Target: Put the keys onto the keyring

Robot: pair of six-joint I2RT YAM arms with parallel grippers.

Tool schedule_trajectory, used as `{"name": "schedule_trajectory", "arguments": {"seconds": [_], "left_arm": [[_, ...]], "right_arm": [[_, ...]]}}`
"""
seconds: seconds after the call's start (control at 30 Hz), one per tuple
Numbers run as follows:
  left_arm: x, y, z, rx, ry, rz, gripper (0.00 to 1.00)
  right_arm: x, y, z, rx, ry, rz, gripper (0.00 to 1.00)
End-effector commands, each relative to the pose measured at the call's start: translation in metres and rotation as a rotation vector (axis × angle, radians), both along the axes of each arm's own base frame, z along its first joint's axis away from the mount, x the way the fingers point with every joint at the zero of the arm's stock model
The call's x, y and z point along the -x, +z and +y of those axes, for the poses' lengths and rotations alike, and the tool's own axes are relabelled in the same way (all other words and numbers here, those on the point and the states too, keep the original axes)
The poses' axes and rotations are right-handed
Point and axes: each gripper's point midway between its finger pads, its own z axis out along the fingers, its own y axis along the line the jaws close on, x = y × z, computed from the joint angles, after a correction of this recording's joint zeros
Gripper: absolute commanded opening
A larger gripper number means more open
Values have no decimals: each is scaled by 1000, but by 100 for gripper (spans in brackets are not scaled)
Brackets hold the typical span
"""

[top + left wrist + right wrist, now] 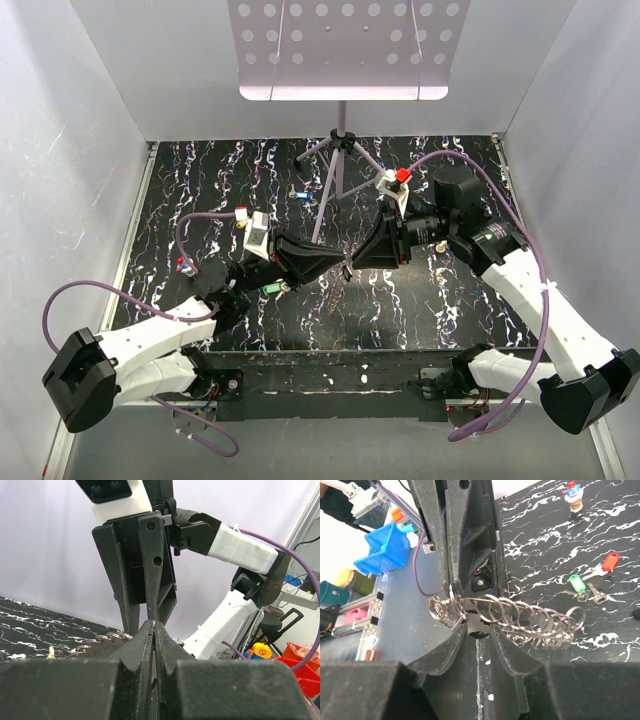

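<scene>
- Both arms reach high above the black marbled table (450,310). The left gripper (335,268) and right gripper (358,262) meet tip to tip at mid-table.
- The left gripper has its fingers pressed together, pinching the keyring (520,617), which is held off the table between them.
- The keyring is silvery, and its rim is a row of small wire loops.
- A green-headed key (576,584) and a red-headed key (610,561) lie on the table to the left, apart from the ring.

Left gripper (153,627), right gripper (474,630) tip-to-tip, left clamped.
</scene>
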Motion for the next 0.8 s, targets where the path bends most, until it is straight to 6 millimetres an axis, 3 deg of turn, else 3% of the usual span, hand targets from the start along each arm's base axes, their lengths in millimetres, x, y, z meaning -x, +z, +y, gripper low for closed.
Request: {"name": "schedule_trajectory", "arguments": {"seconds": [0.0, 0.3, 0.77], "left_arm": [[4, 17, 10, 22, 31, -54, 0], [7, 15, 3, -4, -8, -61, 0], [3, 17, 3, 8, 8, -56, 0]], "right_arm": [[8, 25, -10, -57, 52, -200, 34], [5, 47, -4, -157, 90, -345, 44], [7, 29, 5, -117, 82, -290, 40]]}}
